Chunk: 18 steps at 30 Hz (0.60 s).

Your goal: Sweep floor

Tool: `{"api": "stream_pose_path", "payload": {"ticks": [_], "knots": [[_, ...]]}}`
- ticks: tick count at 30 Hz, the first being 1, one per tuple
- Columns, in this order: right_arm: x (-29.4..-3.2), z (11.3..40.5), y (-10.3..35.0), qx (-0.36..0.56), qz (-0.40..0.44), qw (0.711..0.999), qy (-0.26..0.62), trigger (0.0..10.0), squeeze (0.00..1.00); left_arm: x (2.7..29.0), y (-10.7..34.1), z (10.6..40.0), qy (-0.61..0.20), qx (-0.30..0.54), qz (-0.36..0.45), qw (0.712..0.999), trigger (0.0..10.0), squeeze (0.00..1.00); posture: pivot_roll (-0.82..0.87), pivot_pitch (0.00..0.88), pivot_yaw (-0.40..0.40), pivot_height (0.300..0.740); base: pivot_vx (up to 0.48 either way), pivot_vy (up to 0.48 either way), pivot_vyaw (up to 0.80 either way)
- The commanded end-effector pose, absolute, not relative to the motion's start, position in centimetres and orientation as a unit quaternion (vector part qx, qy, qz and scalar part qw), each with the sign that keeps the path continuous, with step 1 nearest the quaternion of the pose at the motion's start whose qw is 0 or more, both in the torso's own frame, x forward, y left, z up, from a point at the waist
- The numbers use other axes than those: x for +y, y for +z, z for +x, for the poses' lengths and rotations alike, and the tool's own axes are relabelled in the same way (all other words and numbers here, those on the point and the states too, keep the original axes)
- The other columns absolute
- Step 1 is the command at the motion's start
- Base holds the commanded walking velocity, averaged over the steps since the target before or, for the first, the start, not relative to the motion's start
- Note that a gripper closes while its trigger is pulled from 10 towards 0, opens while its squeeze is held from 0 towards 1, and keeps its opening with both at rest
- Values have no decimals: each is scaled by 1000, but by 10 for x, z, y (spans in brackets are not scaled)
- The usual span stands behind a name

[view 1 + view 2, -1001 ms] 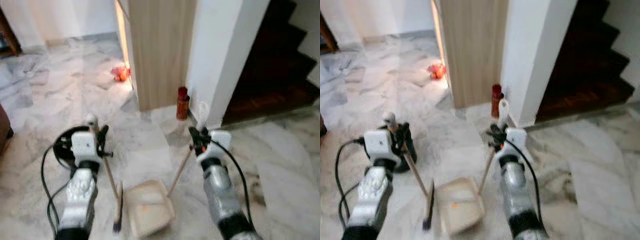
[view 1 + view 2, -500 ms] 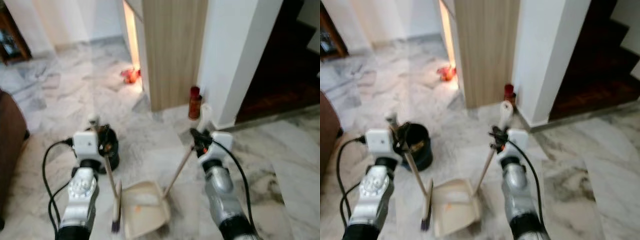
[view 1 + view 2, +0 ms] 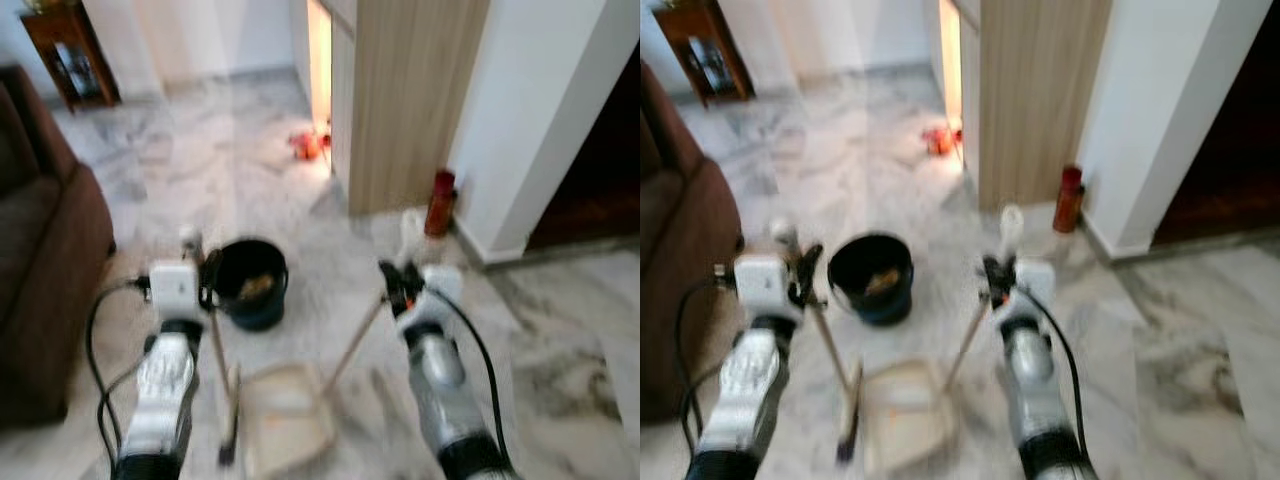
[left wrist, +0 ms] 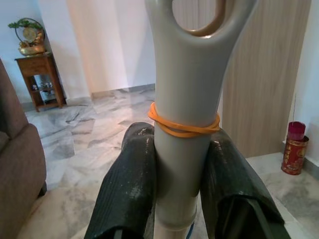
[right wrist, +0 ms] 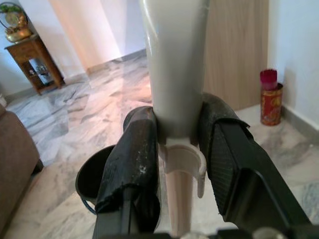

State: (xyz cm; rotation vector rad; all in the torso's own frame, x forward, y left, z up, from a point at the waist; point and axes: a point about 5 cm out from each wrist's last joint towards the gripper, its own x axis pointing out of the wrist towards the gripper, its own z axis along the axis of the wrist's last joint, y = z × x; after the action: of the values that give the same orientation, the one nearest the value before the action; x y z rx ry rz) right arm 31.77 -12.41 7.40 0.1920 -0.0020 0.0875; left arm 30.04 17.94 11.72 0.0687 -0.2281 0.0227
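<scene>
While the left gripper [image 4: 174,184] clamps the broom handle [image 4: 187,99] — orange rubber band [image 4: 182,124] around it — the right gripper [image 5: 177,149] clamps the dustpan handle [image 5: 174,64]; dustpan [image 3: 285,430] on marble floor [image 3: 200,180] beside black bucket [image 3: 250,283]. No writing readable.

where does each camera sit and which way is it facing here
Left eye view: on the head, looking forward and down at the marble floor; both silver arms show, left gripper on the broom, right gripper on the dustpan.
Right eye view: same head, same scene, black bucket ahead.
Left wrist view: along its black fingers clamping the grey handle.
Right wrist view: along its fingers gripping its handle.
Shared: both wrist views show the red tin.
</scene>
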Motion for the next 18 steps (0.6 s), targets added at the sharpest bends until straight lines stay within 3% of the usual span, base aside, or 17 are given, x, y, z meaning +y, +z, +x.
{"api": "stream_pose_path", "payload": {"ticks": [1,18], "knots": [[-115,325,92,-36,99,993,61,10000,0,183,125,301,19,-131,30,991,10000,0,70,0,18,740,0,0,0],[-113,325,94,-41,95,992,73,10000,0,180,124,302,21,-126,34,991,10000,0,71,0,14,740,0,0,43]]}}
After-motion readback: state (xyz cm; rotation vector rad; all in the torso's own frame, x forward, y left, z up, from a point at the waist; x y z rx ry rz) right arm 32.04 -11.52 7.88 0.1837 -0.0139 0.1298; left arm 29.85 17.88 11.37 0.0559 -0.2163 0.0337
